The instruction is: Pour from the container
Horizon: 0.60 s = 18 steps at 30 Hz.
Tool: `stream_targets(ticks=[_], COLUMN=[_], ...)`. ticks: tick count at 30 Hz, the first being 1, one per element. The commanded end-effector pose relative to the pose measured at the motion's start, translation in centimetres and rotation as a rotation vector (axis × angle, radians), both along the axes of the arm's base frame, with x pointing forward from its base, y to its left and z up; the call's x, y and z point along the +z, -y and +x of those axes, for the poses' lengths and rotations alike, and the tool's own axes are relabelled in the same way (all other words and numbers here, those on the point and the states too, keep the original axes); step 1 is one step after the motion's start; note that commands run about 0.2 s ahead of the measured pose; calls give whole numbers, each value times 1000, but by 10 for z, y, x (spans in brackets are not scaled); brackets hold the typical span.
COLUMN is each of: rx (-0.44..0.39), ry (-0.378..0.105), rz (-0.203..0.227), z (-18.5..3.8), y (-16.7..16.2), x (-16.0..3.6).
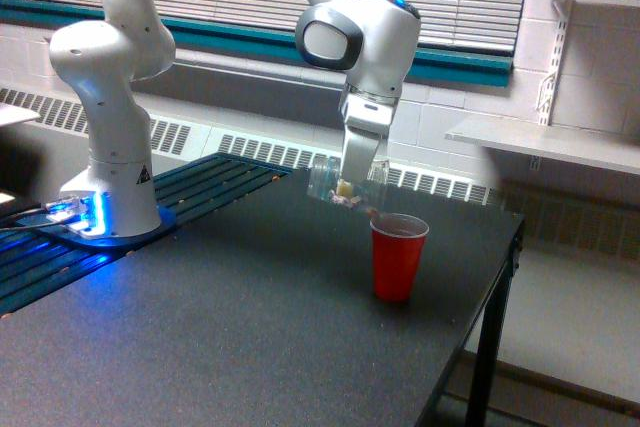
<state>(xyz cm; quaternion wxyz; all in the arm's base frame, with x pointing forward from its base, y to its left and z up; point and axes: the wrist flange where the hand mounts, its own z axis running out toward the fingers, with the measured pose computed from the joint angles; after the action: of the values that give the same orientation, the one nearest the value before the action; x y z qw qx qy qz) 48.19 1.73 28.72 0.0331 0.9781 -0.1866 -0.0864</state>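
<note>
A: Exterior view — where's the container [335, 185]?
B: Tipped on its side in the jaws, which pinch it, mouth just above the red cup [398, 258] on the tabletop [230, 337].
A: Advice?
B: Keep the lip over that rim — tilt slowly so pieces don't overshoot.

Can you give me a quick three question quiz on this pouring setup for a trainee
1. True or false: the clear container in the gripper is tipped on its side.
2. Toward which side of the exterior view does the container's mouth point? A) left B) right
3. Fill in: the red cup stands upright on the dark ____.

Key: 1 true; 2 B; 3 table.
</note>
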Motion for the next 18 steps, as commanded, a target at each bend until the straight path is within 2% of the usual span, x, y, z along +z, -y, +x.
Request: stream_targets(ticks=[1,18], rx=[24,29], ry=[-11,-2], rz=[-1,7], z=[1,7], y=[2,1], x=[4,10])
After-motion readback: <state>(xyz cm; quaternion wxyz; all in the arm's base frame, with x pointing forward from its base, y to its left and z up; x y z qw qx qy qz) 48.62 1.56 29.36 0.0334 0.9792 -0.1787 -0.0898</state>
